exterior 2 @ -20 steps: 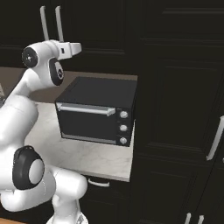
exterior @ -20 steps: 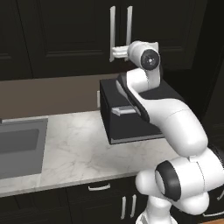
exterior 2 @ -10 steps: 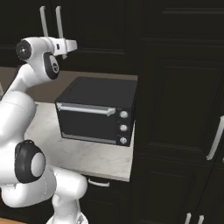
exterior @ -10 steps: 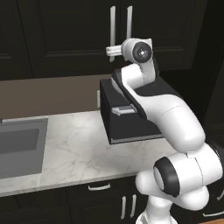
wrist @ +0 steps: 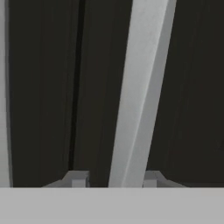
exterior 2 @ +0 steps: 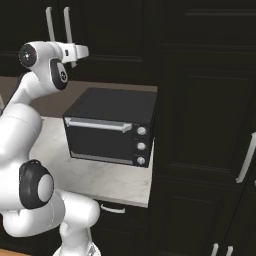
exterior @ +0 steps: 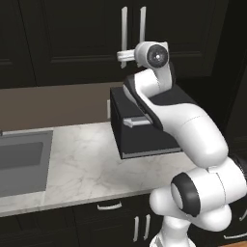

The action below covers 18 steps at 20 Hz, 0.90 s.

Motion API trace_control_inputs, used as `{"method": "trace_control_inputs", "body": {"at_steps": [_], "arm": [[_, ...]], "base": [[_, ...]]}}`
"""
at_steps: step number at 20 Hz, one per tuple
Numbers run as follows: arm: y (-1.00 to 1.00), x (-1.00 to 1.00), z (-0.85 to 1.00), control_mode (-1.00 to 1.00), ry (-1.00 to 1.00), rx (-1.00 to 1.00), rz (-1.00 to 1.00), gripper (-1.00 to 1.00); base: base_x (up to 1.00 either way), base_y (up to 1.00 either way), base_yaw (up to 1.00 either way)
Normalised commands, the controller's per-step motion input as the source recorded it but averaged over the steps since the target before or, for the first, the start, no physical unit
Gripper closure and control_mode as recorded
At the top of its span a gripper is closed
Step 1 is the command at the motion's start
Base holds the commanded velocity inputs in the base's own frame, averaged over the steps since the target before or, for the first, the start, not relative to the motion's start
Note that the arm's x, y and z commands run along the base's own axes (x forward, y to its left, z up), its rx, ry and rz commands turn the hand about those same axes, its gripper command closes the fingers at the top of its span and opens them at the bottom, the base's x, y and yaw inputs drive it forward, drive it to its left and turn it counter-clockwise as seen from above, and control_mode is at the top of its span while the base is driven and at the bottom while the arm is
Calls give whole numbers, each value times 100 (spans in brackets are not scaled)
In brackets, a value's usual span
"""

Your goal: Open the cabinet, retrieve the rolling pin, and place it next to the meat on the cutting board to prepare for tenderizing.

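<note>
The cabinet (exterior: 72,38) you're after hangs on the wall above the counter, and both of its panelled doors sit flush and shut. In the hand view you look straight along the gripper (wrist: 113,179) at one long silver handle (wrist: 140,87) running up between the two fingertips (wrist: 78,179). The dark seam between the doors lies just to one side of it, and the edge of the second handle (wrist: 3,87) shows at the frame's border. The tips flank the bar closely, with one against it and a clear dark gap beside the other, so you can tell they are not clamped on it but just bracketing it. From the left base view you get the height instead. The gripper (exterior: 123,56) meets the pair of handles near their lower ends, with the arm folded up over a black toaster oven (exterior: 144,140). The right base view shows the gripper (exterior 2: 82,51) from the other side, reaching across the bars, and the oven's face with its horizontal bar and three knobs (exterior 2: 142,146). Further out, the left base view gives you the marble counter (exterior: 82,164) and a grey sink (exterior: 19,161) set into it.
</note>
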Motion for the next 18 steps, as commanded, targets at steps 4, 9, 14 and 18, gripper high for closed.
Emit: {"method": "trace_control_inputs", "body": {"at_steps": [4,9,14,18], "arm": [[-28,0,0,-100,-2,2,0,100],[-21,4,0,-100,0,2,0,100],[0,6,0,-100,3,0,0,100],[0,0,0,-100,-3,0,1,100]], "base": [[0,0,0],[0,0,0],[0,0,0],[0,0,0]]}}
